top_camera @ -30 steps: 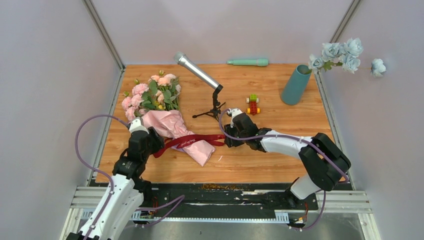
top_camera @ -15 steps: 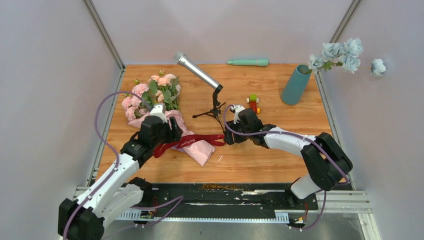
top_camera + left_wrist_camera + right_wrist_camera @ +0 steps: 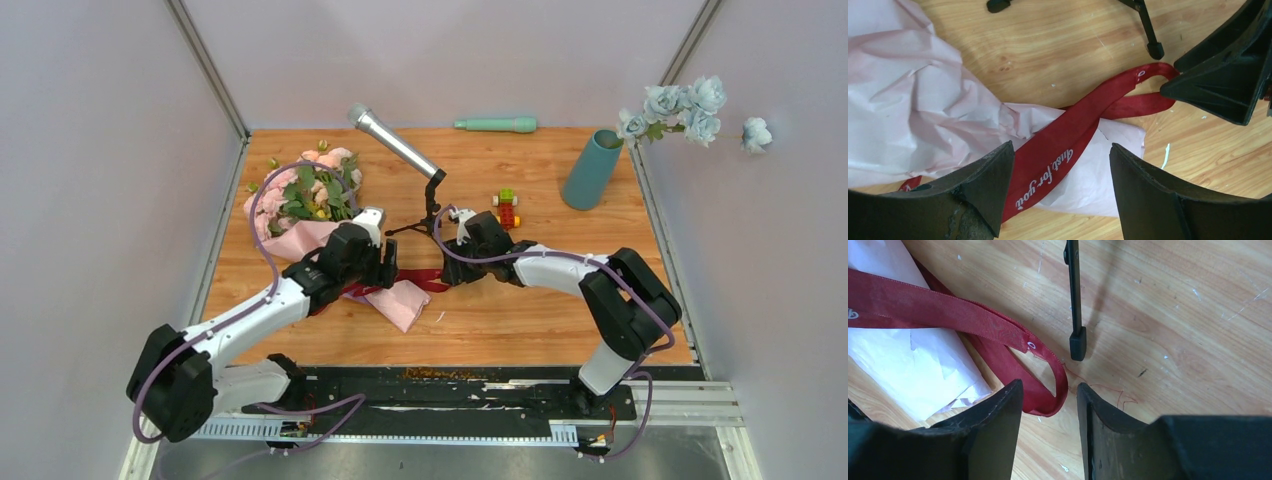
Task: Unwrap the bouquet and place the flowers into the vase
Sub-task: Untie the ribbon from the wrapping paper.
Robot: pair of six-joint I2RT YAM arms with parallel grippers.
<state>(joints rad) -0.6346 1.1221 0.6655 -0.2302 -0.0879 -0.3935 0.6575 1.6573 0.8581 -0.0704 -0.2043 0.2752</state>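
The bouquet [image 3: 300,205] lies on its side at the table's left, pink and cream flowers [image 3: 312,185] towards the back, pink paper wrap [image 3: 405,302] spreading towards the front. Its dark red ribbon [image 3: 1088,120] trails loose across the paper to the right. My left gripper [image 3: 1060,149] hovers open over the ribbon's lettered stretch, one finger on each side. My right gripper [image 3: 1049,386] is open too, the ribbon's looped end [image 3: 1045,400] lying between its fingertips on the wood. The teal vase [image 3: 592,170] stands at the back right, far from both grippers.
A microphone on a black tripod stand [image 3: 431,205] rises just behind the two grippers; one stand foot [image 3: 1077,342] is close to my right fingers. Small toy bricks [image 3: 506,209], a mint-green rod [image 3: 497,125] and pale blue flowers [image 3: 680,105] sit further back.
My left arm has swung right across the wrap to the ribbon and its jaws have opened wider. My right gripper has barely moved at the ribbon's end.
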